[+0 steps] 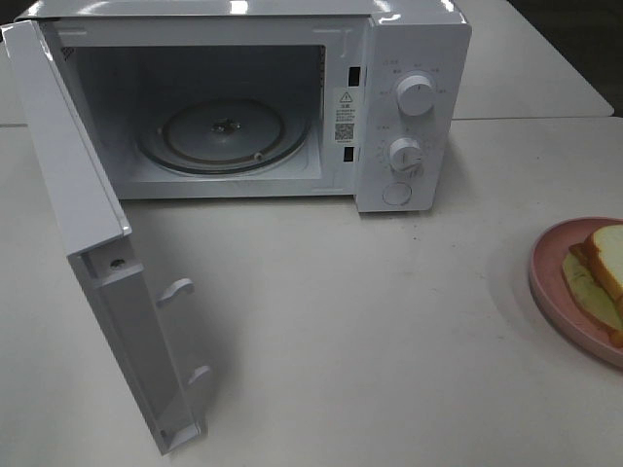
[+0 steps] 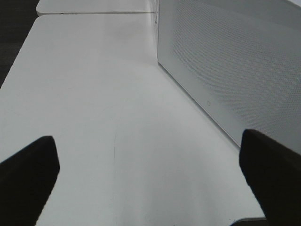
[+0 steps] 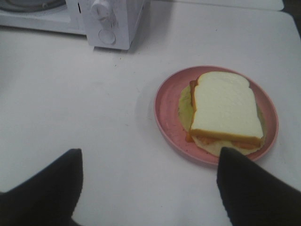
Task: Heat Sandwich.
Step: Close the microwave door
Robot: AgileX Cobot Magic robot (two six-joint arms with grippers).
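The sandwich (image 3: 225,110) sits on a pink plate (image 3: 165,113), right of frame; soft, light, crushable (filling may slide). Better to grip the plate rim. Both hands gape wide, empty.

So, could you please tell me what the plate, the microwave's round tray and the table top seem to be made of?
Plate: probably plastic or melamine, going by its even pink colour and dull sheen, though glazed ceramic is possible.
Round tray: looks like clear glass, see-through with the ring under it showing and glinting rims.
Table top: smooth matt off-white, likely laminate or coated board; no grain visible.
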